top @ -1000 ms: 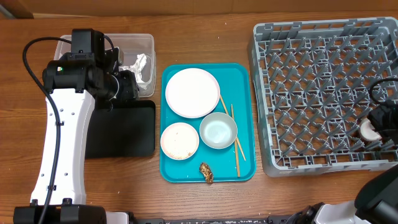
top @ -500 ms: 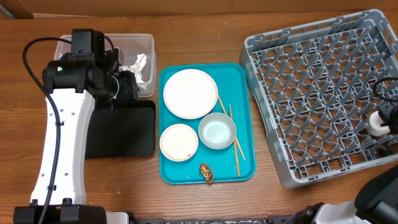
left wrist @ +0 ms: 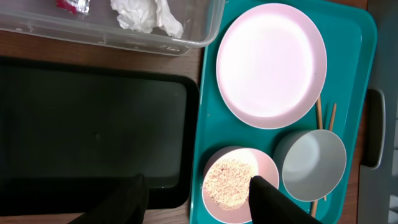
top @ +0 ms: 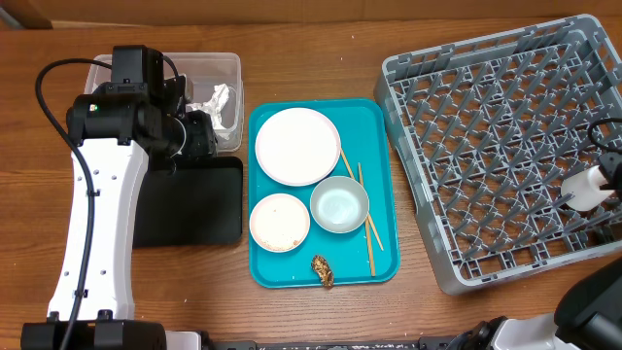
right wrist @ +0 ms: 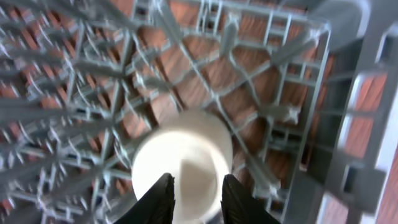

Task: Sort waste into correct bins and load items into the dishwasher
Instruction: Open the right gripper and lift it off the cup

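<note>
My right gripper (right wrist: 198,202) is opening to let go of the small white cup (right wrist: 180,158) in the right side of the grey dish rack (top: 486,126); the cup also shows in the overhead view (top: 583,188). My left gripper (left wrist: 199,202) is open and empty, high above the seam between the black tray (top: 194,209) and the teal tray (top: 384,117). The teal tray holds the large white plate (top: 297,146), a small dish with rice (top: 280,221), the pale blue-grey bowl (top: 339,204), chopsticks (top: 369,233) and a brown lump (top: 323,270). The clear tub (top: 228,63) holds the napkin (left wrist: 146,15) and the red wrapper (left wrist: 73,5).
The rack sits skewed, its near corner close to the table's front edge and its left side near the teal tray. The left arm's white body (top: 97,224) covers the table left of the black tray. A black cable (top: 607,131) loops over the rack's right edge.
The rack has turned and slid toward the teal tray, which shifted slightly left. My right gripper has moved the cup a little up and right. The left arm has not moved.
</note>
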`<state>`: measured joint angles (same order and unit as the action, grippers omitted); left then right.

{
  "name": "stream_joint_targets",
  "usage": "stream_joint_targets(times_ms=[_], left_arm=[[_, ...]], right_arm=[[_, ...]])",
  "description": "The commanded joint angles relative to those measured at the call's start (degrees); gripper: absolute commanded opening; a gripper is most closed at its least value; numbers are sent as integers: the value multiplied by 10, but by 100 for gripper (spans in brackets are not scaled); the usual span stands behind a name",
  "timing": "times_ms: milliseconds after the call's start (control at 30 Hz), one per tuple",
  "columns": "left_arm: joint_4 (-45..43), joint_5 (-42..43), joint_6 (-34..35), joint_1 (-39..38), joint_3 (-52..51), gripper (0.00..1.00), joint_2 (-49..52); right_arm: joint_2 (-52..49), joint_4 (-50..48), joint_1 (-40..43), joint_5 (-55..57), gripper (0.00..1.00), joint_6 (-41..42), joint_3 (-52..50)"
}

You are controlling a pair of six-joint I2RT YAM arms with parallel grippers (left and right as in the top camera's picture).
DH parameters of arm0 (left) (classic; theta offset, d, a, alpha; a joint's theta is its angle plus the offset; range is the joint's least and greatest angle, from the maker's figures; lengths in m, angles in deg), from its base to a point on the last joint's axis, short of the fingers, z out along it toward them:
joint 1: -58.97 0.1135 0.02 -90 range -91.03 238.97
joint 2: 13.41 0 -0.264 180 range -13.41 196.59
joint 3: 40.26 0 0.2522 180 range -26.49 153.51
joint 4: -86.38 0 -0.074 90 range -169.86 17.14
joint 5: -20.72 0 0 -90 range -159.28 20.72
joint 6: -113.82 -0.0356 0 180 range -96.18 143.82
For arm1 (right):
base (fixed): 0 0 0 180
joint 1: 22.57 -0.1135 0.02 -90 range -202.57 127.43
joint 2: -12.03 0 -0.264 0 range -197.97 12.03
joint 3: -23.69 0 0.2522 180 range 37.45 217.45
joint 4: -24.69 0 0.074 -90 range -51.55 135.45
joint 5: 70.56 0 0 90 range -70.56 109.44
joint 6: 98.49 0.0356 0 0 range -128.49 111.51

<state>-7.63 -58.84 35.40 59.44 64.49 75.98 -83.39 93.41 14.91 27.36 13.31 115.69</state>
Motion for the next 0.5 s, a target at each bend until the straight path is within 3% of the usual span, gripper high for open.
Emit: stream_joint_targets(times_ms=[0, 200, 467], left_arm=[[0, -4, -9, -2, 8, 54, -3], [-5, -4, -9, -2, 8, 56, -3], [-18, -3, -8, -2, 8, 57, -3]], right_arm=[[17, 33, 2, -67, 29, -4, 11], [54, 150, 1, -249, 30, -112, 13], [56, 249, -58, -262, 30, -162, -8]])
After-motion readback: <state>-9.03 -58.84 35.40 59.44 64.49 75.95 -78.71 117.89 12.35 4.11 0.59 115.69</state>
